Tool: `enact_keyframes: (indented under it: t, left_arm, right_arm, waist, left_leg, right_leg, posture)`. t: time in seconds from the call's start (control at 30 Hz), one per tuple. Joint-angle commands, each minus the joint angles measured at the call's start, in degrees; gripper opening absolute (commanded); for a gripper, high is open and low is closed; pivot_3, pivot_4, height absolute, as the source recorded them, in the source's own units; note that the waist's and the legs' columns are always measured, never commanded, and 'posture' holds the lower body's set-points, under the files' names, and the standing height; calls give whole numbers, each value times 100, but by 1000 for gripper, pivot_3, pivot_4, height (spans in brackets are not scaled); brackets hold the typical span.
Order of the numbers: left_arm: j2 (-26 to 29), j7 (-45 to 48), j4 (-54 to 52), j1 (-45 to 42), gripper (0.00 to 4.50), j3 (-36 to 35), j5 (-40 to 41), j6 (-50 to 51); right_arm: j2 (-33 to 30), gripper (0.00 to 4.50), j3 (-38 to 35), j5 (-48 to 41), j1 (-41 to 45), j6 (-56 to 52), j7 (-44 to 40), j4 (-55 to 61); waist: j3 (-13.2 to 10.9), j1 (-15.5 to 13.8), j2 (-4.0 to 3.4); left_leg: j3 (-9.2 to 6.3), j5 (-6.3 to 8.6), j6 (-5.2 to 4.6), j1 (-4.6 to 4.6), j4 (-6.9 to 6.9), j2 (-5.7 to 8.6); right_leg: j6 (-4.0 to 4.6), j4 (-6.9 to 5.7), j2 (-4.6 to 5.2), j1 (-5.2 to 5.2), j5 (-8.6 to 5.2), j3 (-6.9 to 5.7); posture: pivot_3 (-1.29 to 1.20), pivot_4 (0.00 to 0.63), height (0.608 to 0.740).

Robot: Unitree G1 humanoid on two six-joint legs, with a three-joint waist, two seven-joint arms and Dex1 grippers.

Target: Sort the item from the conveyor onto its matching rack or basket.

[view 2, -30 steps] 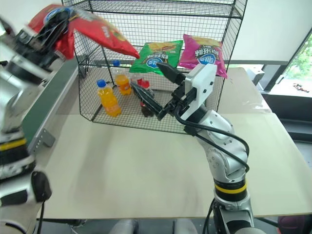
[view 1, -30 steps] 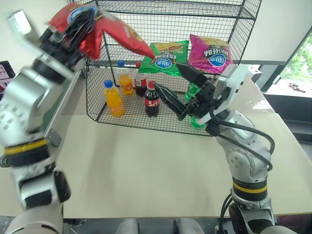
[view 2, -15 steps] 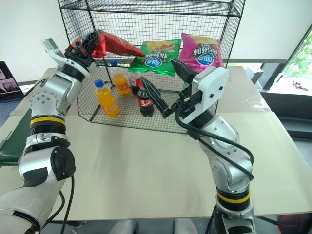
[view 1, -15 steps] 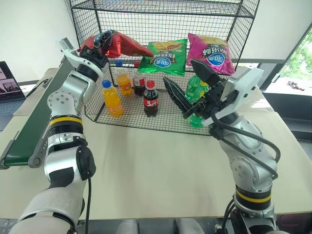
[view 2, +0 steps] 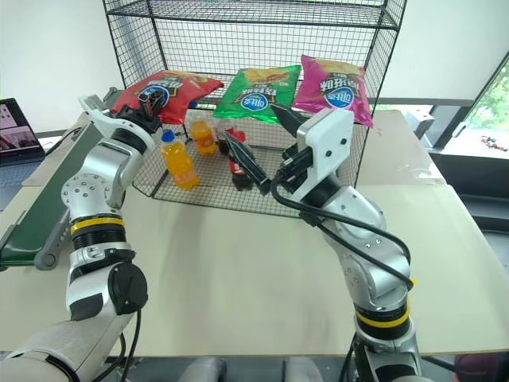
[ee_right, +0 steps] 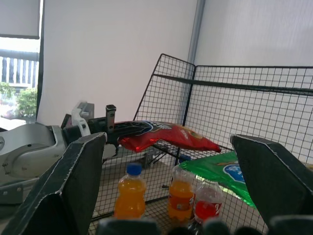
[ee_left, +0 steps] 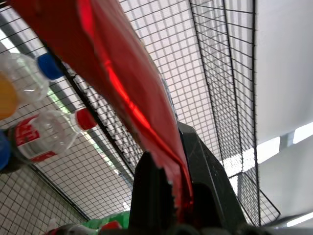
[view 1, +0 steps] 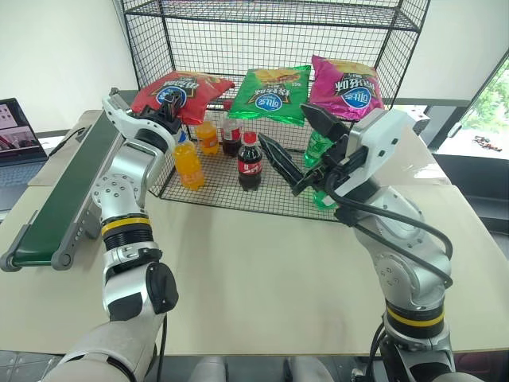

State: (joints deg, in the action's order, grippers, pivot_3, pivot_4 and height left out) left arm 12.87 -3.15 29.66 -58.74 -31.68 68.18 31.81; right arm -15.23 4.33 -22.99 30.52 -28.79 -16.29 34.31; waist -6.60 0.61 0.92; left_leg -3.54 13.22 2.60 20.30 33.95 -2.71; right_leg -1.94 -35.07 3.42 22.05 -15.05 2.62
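The red chip bag [view 1: 188,87] stretches over the left end of the black wire rack's [view 1: 403,49] middle tier, beside a green bag [view 1: 274,92]. My left gripper [view 1: 165,110] is shut on the bag's near edge, which sits pinched between its fingers [ee_left: 152,188] in the left wrist view. The dark green conveyor [view 1: 65,191] runs along the table's left side, with nothing on the part of the belt I see. My right gripper [view 1: 285,123] hangs open in front of the rack's lower tier, holding nothing.
A pink bag [view 1: 347,79] lies right of the green one. On the bottom tier stand orange drink bottles [view 1: 188,164], a cola bottle [view 1: 249,163] and a green bottle [view 1: 316,148]. A laptop [view 1: 16,127] sits far left. The beige table [view 1: 262,263] spreads in front.
My left arm came down and forward, carrying the red bag from up at the rack's left corner to the middle tier. The right gripper stayed roughly in place.
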Motion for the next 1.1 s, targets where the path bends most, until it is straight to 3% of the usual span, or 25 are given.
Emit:
enact_keyframes:
  t: [0.03,0.27,0.3,0.4,0.63,0.9,0.97,1.1]
  left_arm:
    - [146,232,700,-646,77,-67,-355,-360]
    - [521,939,2455,-1645,77,-259,-941,-826]
    - [548,991,2579,-1719,307,-303,-977,-848]
    - [609,1194,2789,-1820,1200,-390,-1079,-814]
    - [636,1185,2188,-1484,4441,-520,-1039,-122]
    - [602,-354,-1720,478,4441,-413,11,2011]
    - [837,-360,-2576,1074,4441,-206,70,2409]
    - [1771,570,-4251,2771,4441,938,-922,2495]
  right_arm:
    - [57,4500,34,97,58,-26,124,243]
    - [87,4500,61,242,-6,-25,238,305]
    - [87,4500,61,251,-19,-26,257,320]
    - [95,4500,65,275,-74,-38,311,374]
    - [104,4500,87,300,-204,-55,344,474]
    - [-155,4500,66,444,-1031,382,-20,311]
    - [-162,4500,-6,508,-1286,474,-12,250]
    - [-178,4500,-150,725,-1863,613,114,46]
  waist:
    - [0,-4,0]
    - [0,22,0]
    - [0,25,0]
    - [0,25,0]
    - [0,21,0]
    - [0,39,-1]
    - [0,38,-1]
    - [5,39,-9]
  left_leg:
    - [0,0,0,0,0,1]
    - [0,0,0,0,-5,3]
    - [0,0,0,0,-7,3]
    - [0,0,0,0,-7,2]
    - [0,-3,5,1,-6,2]
    - [-1,-8,15,-2,-8,-3]
    - [-1,-9,16,-3,-6,-3]
    - [1,-9,19,-13,-10,-2]
  right_leg:
    - [0,0,0,0,0,0]
    - [-4,7,-1,1,-2,0]
    - [-5,8,-1,2,-2,0]
    - [-5,7,-1,2,-2,0]
    - [-21,4,0,2,-11,0]
    - [-5,-6,0,5,-2,5]
    - [-5,-8,0,4,-2,8]
    - [-5,-8,0,0,-2,13]
  posture:
    - [0,150,738]
    - [0,150,738]
    - [0,150,738]
    - [0,150,738]
    - [0,150,738]
    - [0,150,738]
    - [0,150,738]
    - [0,150,738]
